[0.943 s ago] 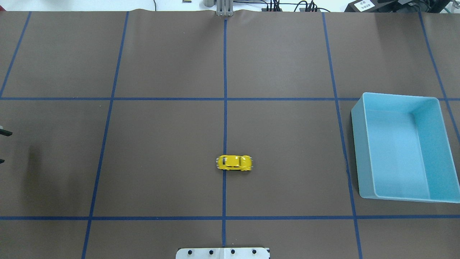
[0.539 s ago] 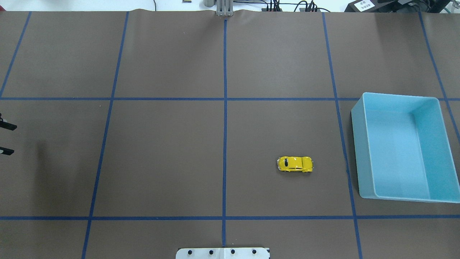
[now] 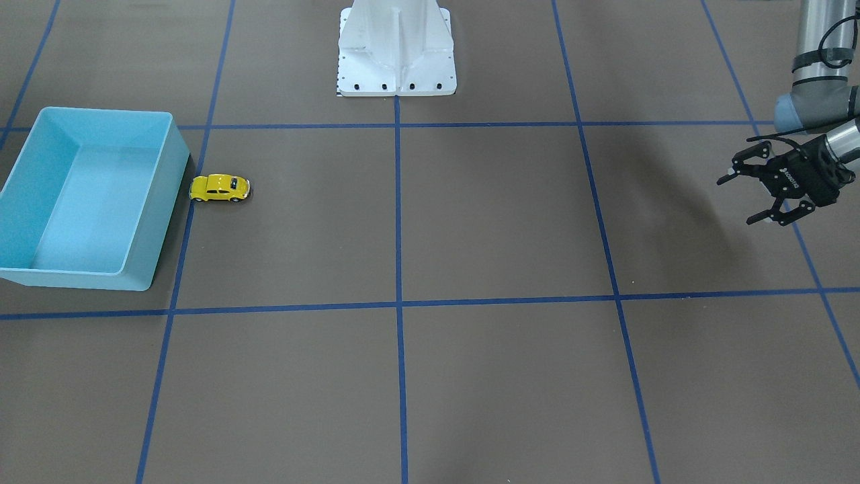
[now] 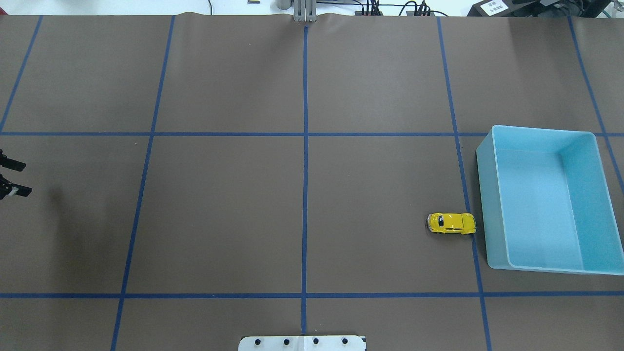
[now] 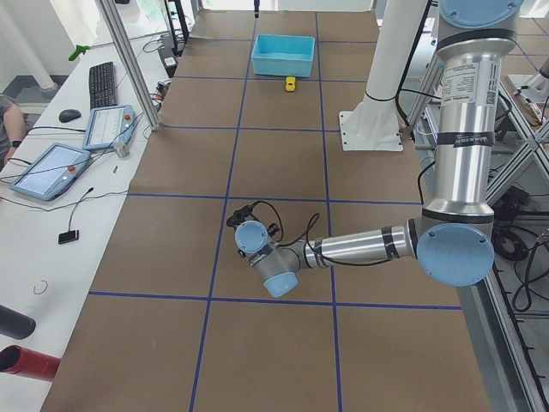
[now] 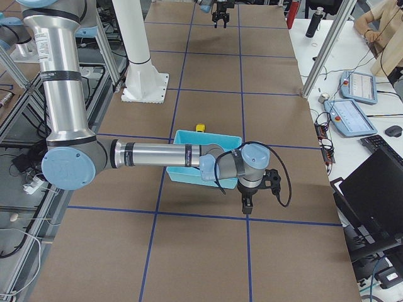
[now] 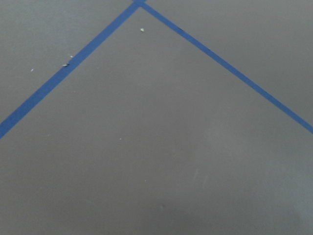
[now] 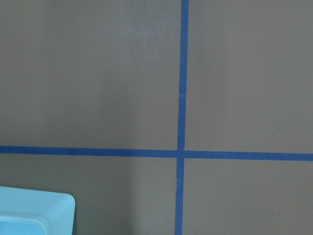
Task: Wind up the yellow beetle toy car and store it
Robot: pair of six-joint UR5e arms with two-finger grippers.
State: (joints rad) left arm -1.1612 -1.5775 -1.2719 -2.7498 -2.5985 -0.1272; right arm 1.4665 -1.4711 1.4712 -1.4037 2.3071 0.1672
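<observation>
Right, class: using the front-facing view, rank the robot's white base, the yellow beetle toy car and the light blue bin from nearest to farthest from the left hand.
1. white base: top centre, nearest the left hand, which is at the right edge.
2. yellow beetle toy car: well over to the left.
3. light blue bin: far left, just beyond the car.

Overhead & front cams look down from opp. sides, both showing bin (image 4: 491, 204) & car (image 4: 452, 223).
</observation>
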